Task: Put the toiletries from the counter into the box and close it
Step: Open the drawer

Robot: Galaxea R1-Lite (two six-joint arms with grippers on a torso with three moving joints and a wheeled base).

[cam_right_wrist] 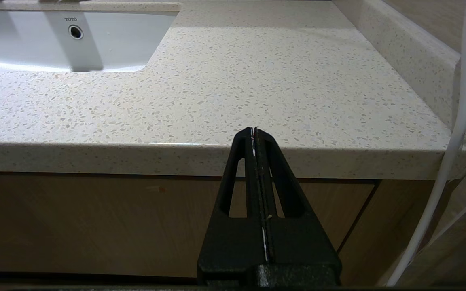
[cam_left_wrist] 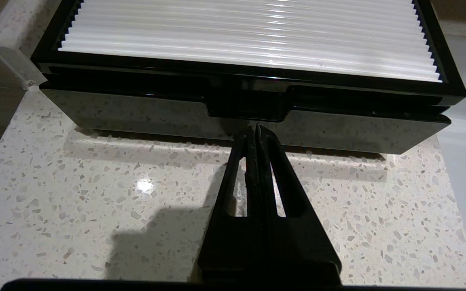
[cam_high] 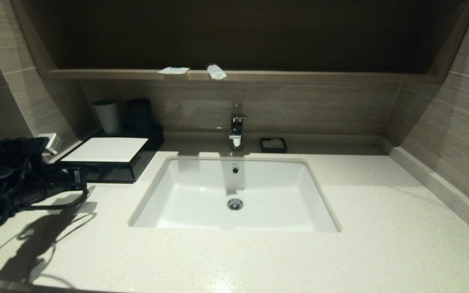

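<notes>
Left hand [cam_left_wrist: 257,128], fingers pressed together, empty, pointing at notch of closed box [cam_left_wrist: 233,117] drawer. Sachet [cam_high: 173,70] and pouch [cam_high: 216,72] lying on ledge [cam_high: 320,76]: nothing packed yet. Right hand [cam_right_wrist: 254,130] together, parked by desk [cam_right_wrist: 257,101] edge.

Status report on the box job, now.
Left end effector shut, tips at the box drawer notch. Right end effector shut, parked by the vanity edge. Drawer closed; sachet and pouch on the ledge. Nothing in the way.
</notes>
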